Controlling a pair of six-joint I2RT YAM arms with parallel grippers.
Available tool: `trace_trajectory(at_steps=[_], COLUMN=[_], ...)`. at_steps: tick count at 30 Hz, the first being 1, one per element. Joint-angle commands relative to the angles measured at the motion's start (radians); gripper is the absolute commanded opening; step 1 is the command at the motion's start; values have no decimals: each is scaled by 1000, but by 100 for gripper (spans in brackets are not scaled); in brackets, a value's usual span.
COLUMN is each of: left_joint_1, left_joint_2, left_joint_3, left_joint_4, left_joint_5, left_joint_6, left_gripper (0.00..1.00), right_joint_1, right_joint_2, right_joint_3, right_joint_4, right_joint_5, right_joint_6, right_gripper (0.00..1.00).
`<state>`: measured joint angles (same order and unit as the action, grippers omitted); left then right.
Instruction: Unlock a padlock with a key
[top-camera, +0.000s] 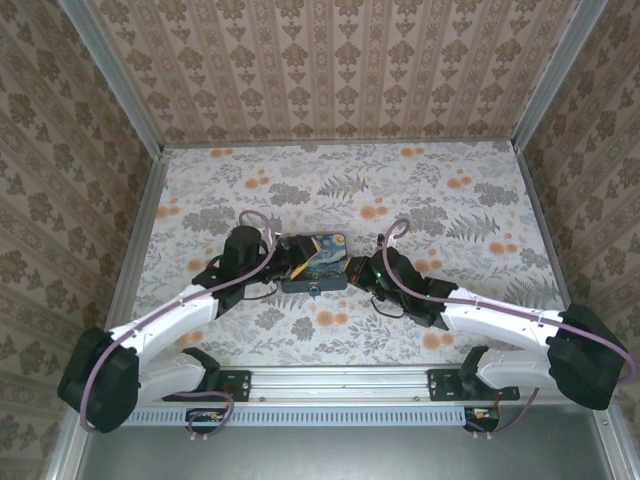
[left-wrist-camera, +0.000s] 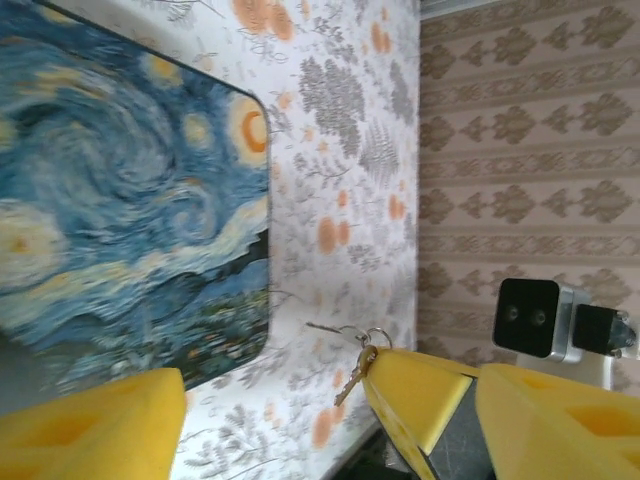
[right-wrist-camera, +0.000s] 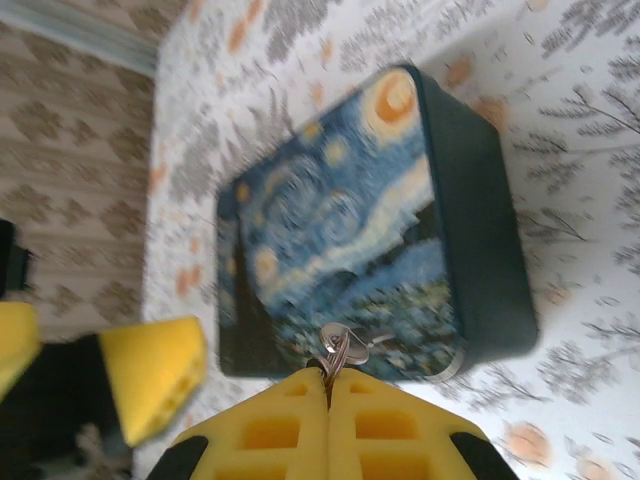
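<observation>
You see the painted box (top-camera: 315, 262) in the middle of the table. Your left gripper (top-camera: 291, 265) is beside it, jaws apart and grasping nothing. Your right gripper (right-wrist-camera: 328, 375) is clenched on the key (left-wrist-camera: 352, 380), just beside the box.

Lab-type robot test cell: alu-framed wallpapered panels (top-camera: 340, 70), floral-print tabletop (top-camera: 420, 190), alu mount rail (top-camera: 340, 381) at near edge.

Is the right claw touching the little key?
Touching. In the right wrist view, the right claw is pinched shut on the key, whose metal end sticks out right at the closed tip, with no gap between them.
</observation>
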<state>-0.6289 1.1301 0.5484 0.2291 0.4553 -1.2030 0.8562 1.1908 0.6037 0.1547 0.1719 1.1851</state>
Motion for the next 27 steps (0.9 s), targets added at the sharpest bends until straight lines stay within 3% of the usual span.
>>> trace_trajectory(at_steps=[1,7,15,27], left_joint_1=[-15,-25,-41,-54], left_joint_2=[35,99,162,222], left_joint_3=[-10,7,19,29], left_joint_4=[179,285,367,434], left_joint_5=[-7,-13,-28,-35], left_joint_6=[-109,-148,-168,-188], left_gripper=[71,57,54,42], right_joint_1=[-21,-39,-52,-57], right_joint_2=[-12,17,92,147], right_joint_3=[-22,-28,-18,-9], right_joint_4=[140,257,358,408], right_joint_5=[5,37,8,-14], right_joint_6=[102,178,233,255], right_gripper=[0,0,0,0])
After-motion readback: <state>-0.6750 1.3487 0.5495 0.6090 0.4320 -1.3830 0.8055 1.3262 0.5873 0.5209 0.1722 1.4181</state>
